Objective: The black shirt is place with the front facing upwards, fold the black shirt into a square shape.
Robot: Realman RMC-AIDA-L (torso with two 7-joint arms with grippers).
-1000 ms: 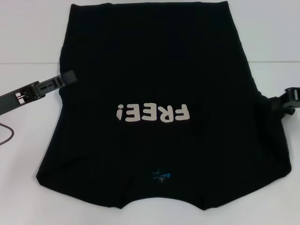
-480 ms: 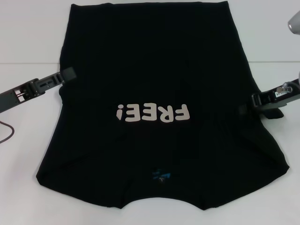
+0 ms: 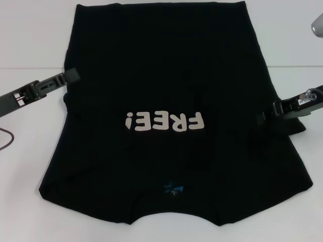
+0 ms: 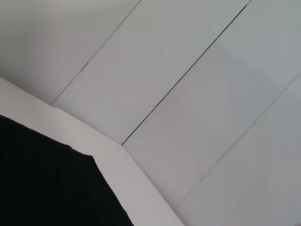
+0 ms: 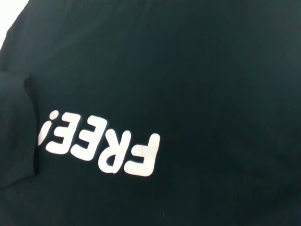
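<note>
The black shirt (image 3: 161, 65) lies spread front up on the white table, with its pale "FREE!" lettering (image 3: 165, 121) upside down to me and the blue neck label (image 3: 173, 189) at the near edge. My left gripper (image 3: 72, 76) sits at the shirt's left edge, level with the chest. My right gripper (image 3: 262, 117) reaches in over the right side, shut on a bunched fold of the shirt's right edge. The right wrist view shows the shirt (image 5: 188, 61) and the lettering (image 5: 101, 146) from close above. A corner of the shirt (image 4: 42, 179) shows in the left wrist view.
Bare white table (image 3: 30, 151) borders the shirt on both sides. A thin dark cable (image 3: 6, 141) curls at the far left edge. A grey rounded part (image 3: 318, 24) shows at the top right. A seam in the table top runs behind the left arm.
My right gripper has come in from the right edge over the shirt, pulling cloth inward and wrinkling it. My left gripper has drifted slightly back and outward along the left edge.
</note>
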